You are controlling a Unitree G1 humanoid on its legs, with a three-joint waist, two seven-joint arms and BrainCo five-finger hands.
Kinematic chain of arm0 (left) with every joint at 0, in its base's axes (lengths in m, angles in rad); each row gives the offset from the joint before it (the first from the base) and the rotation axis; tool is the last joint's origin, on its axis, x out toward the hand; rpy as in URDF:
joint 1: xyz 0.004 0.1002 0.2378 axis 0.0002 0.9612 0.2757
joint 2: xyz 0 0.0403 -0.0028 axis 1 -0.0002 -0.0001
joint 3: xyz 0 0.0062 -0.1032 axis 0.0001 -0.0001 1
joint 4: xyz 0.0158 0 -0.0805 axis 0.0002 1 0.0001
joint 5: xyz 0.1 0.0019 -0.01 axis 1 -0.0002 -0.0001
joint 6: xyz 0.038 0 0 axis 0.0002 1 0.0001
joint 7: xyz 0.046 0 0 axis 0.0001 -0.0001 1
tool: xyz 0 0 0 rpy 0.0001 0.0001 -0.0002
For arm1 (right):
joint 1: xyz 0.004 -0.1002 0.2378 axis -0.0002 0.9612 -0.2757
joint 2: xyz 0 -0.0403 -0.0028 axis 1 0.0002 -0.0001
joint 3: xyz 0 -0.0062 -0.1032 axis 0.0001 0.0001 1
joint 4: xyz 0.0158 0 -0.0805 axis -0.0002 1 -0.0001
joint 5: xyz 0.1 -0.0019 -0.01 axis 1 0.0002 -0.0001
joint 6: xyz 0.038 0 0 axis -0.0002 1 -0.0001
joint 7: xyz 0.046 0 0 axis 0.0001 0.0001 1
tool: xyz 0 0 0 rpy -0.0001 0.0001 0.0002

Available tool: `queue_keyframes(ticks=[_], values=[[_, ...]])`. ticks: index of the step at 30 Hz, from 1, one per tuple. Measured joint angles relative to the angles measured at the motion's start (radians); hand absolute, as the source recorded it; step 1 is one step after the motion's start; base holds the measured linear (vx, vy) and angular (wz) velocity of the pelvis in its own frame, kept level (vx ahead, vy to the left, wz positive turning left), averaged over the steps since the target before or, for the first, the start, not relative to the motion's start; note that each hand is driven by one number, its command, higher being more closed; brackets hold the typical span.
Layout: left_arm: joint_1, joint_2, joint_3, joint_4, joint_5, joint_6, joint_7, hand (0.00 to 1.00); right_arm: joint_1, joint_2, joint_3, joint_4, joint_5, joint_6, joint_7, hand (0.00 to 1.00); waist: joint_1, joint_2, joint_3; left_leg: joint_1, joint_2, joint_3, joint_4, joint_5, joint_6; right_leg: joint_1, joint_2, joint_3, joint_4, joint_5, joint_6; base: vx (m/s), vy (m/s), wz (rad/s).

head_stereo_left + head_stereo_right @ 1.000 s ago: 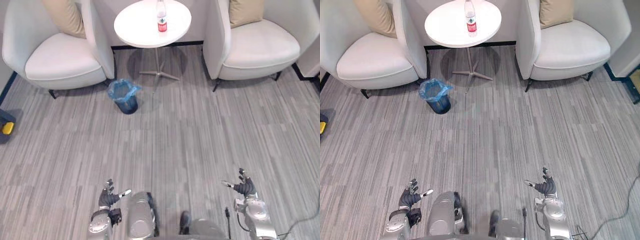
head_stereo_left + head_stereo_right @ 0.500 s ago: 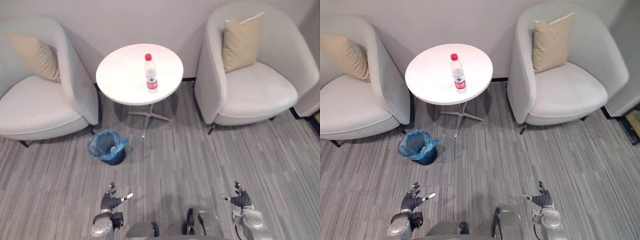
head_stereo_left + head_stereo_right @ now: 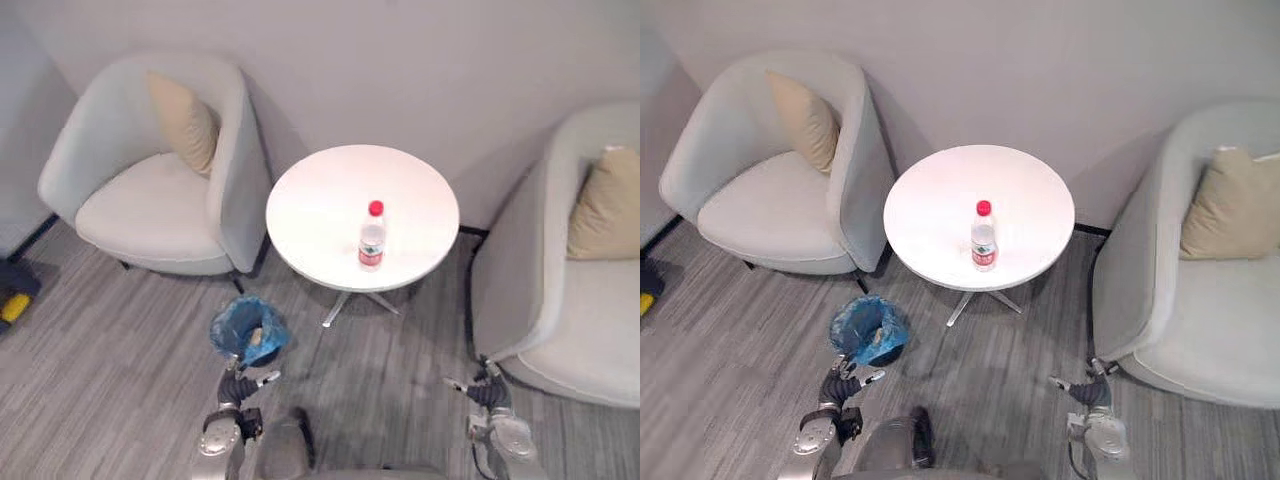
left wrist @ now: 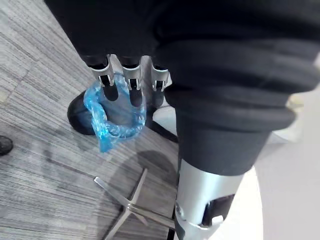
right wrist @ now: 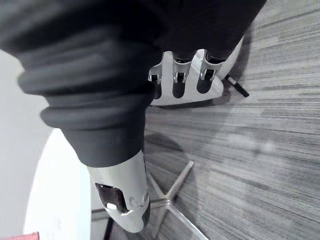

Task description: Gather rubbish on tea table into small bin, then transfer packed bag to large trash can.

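- One bottle [image 3: 371,236] is the rubbish still out. It stands upright on the round white tabletop [image 3: 310,205], long axis vertical, red cap up, a bit right of ctr.
- On the floor [image 3: 120,340], the small bin [image 3: 245,331] w/ its blue bag [image 4: 117,131] sits just by the tabletop's left-front edge. A pale scrap [image 3: 255,338] seems to lie inside; can't tell what it is.
- Left hand [image 3: 238,388] hangs low, just short of the small bin, fingers [image 4: 131,86] straight, holding nothing.
- Right hand [image 3: 487,391] is low too, near the right armchair [image 3: 560,300], fingers [image 5: 179,84] relaxed, empty.
- Key relation: the bottle is ahead of & above both hands, roughly between them, well apart from each. The right hand looks a touch nearer. The left is far nearer the bin.
- Judgement: a side grip round the bottle's body suits best, approx. mid-height, then carry left & down to the bin. Tall & narrow, so a knock could tip it.
- Vs 1 s ago: the whole view has shifted, so the camera moved in. The tabletop was at the top edge, now mid-view. The bottle keeps its spot on the tabletop and the bin stays by the base. Both hands stay low & open.
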State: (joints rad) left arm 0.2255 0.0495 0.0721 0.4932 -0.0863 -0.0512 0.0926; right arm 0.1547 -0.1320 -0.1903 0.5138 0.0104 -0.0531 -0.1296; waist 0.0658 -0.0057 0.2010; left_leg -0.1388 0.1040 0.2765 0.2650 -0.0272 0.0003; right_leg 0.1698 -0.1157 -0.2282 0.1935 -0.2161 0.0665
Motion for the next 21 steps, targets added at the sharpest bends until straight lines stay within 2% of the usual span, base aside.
queue_keyframes(ticks=[1, 2, 3, 4, 5, 6, 8, 10, 11, 12, 15, 18, 21], values=[[0.002, 0.0, 0.0, 0.005, 0.0, 0.0, 0.0, 0.0, -0.008, 0.0, 0.001, 0.004, -0.002, 0.0, 0.0, 0.0, 0.002, 0.0, 0.001, 0.015, -0.008, 0.007, -0.011, -0.004, 0.004, -0.002, -0.012, 0.008, 0.023, -0.004, 0.006, 0.19, 0.09, -0.18], [0.014, 0.0, 0.0, 0.012, 0.001, 0.0, 0.0, 0.0, -0.022, 0.001, 0.004, 0.017, -0.009, 0.0, 0.0, 0.0, 0.003, -0.004, 0.005, 0.05, -0.024, 0.013, -0.029, -0.028, 0.012, -0.028, -0.03, 0.029, 0.122, -0.018, 0.03, 0.12, 0.085, -0.14], [0.032, 0.004, -0.006, 0.012, 0.001, 0.0, 0.0, 0.0, -0.028, 0.007, 0.005, 0.02, -0.015, 0.002, 0.0, 0.0, 0.002, 0.0, 0.005, 0.079, -0.034, 0.01, -0.045, -0.054, 0.017, -0.09, -0.052, 0.054, 0.295, -0.023, 0.044, 0.07, 0.071, -0.03], [0.036, 0.01, -0.013, 0.012, 0.001, 0.0, 0.0, 0.0, -0.031, 0.01, 0.007, 0.016, -0.018, 0.003, 0.0, 0.0, -0.002, 0.001, 0.003, 0.095, -0.038, 0.002, -0.052, -0.061, 0.021, -0.13, -0.067, 0.068, 0.397, -0.012, 0.06, 0.07, 0.023, 0.27], [0.036, 0.027, -0.031, 0.012, 0.001, 0.0, 0.0, 0.0, -0.021, 0.012, 0.019, 0.014, -0.02, 0.005, 0.0, 0.0, -0.026, -0.006, 0.005, 0.114, -0.051, -0.016, -0.054, -0.069, 0.028, -0.205, -0.08, 0.115, 0.558, 0.005, 0.094, 0.11, 0.011, 0.54], [0.035, 0.034, -0.04, 0.012, 0.002, 0.0, 0.001, 0.0, -0.007, 0.016, 0.035, 0.003, -0.021, 0.011, 0.0, 0.0, -0.029, -0.014, 0.002, 0.118, -0.055, -0.036, -0.053, -0.08, 0.022, -0.253, -0.065, 0.179, 0.586, -0.048, 0.077, 0.1, -0.001, 0.54], [0.03, 0.036, -0.029, 0.012, 0.002, 0.0, 0.004, 0.0, 0.007, 0.025, 0.052, -0.052, -0.025, 0.02, -0.001, 0.0, -0.028, -0.022, 0.0, 0.119, -0.053, -0.057, -0.053, -0.084, 0.018, -0.325, -0.038, 0.225, 0.533, -0.083, 0.056, 0.11, -0.06, 0.39], [0.03, 0.036, -0.029, 0.011, 0.002, -0.001, 0.004, 0.0, 0.012, 0.032, 0.052, -0.113, -0.037, 0.018, -0.003, 0.0, -0.044, -0.035, -0.007, 0.116, -0.053, -0.084, -0.043, -0.086, 0.012, -0.341, -0.016, 0.253, 0.367, -0.069, 0.042, 0.13, -0.121, 0.51], [0.032, 0.045, -0.023, 0.013, 0.003, -0.003, 0.004, 0.0, 0.013, 0.038, 0.051, -0.146, -0.052, 0.016, -0.008, 0.0, -0.048, -0.071, -0.016, 0.107, -0.071, -0.099, -0.016, -0.096, -0.013, -0.331, -0.023, 0.272, 0.241, 0.042, 0.024, 0.15, -0.156, 0.59], [0.029, 0.02, -0.025, 0.027, 0.008, 0.0, 0.002, 0.0, 0.011, 0.033, 0.048, -0.161, -0.057, 0.012, -0.013, 0.0, -0.052, -0.04, -0.023, 0.107, -0.052, -0.126, 0.001, -0.105, -0.026, -0.3, -0.013, 0.243, 0.23, 0.03, 0.019, 0.18, -0.158, 0.46], [0.04, -0.009, -0.024, 0.026, 0.012, -0.004, 0.002, 0.0, 0.018, 0.027, 0.055, -0.246, -0.065, 0.008, -0.023, 0.0, -0.045, 0.0, -0.04, 0.11, -0.017, -0.137, -0.008, -0.111, -0.042, -0.274, 0.021, 0.224, 0.177, 0.041, 0.002, 0.2, -0.129, 0.09], [0.042, -0.003, -0.021, 0.03, 0.019, -0.006, 0.002, 0.0, 0.017, 0.024, 0.079, -0.306, -0.1, -0.024, -0.023, 0.0, -0.047, 0.019, -0.05, 0.118, -0.001, -0.159, -0.027, -0.11, -0.052, -0.238, 0.046, 0.196, 0.122, 0.053, -0.013, 0.16, -0.086, 0.17], [0.028, -0.001, -0.022, 0.05, 0.02, -0.019, 0.0, 0.0, 0.007, 0.005, 0.1, -0.305, -0.109, -0.032, -0.016, 0.0, -0.047, 0.016, -0.05, 0.133, 0.001, -0.191, -0.061, -0.099, -0.067, -0.196, 0.052, 0.166, 0.062, 0.067, -0.015, 0.11, -0.04, 0.26]])
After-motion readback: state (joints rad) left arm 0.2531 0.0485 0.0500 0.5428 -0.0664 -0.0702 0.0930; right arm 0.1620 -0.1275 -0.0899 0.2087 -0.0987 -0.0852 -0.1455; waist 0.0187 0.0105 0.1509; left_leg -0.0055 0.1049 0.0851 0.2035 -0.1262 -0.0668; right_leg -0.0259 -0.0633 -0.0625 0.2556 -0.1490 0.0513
